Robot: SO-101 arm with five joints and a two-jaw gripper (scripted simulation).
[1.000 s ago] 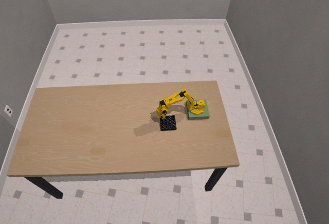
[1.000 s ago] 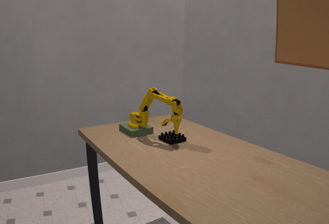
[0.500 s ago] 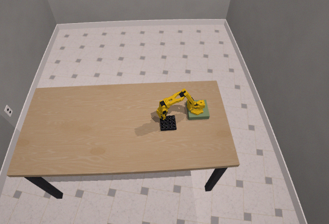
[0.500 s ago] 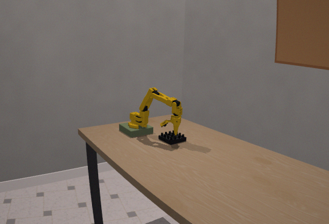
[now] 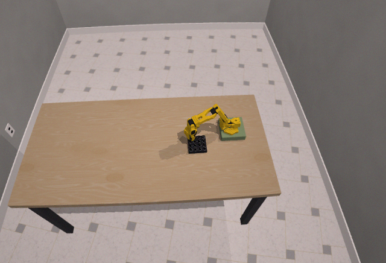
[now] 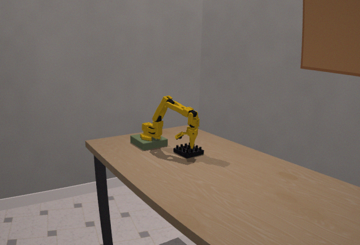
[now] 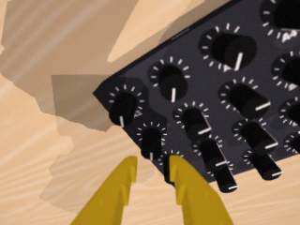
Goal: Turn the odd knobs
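The black knob box (image 5: 197, 152) (image 6: 188, 155) (image 7: 136, 77) lies flat on the table. My gripper (image 5: 192, 139) (image 6: 192, 147) (image 7: 153, 161) points down at its edge, slightly open, with no knob clearly between the fingers. In the wrist view, the three left knobs of the top row (image 7: 124, 105) (image 7: 172, 83) (image 7: 234, 49) point roughly down. The A4 knob (image 7: 287, 14) is cut off, its line near horizontal. The second row's first knob (image 7: 151, 141) points down; its neighbours (image 7: 194, 122) (image 7: 246, 100) point right. The third row's first knob (image 7: 169, 171) is partly behind the right finger, its line hidden.
The arm's green base block (image 5: 232, 137) (image 6: 142, 145) stands on the table (image 5: 108, 148) (image 6: 247, 184), to the right of the box in the top view. Several other knobs stand close together beside the fingers. The arm's shadow falls across the box corner and the table.
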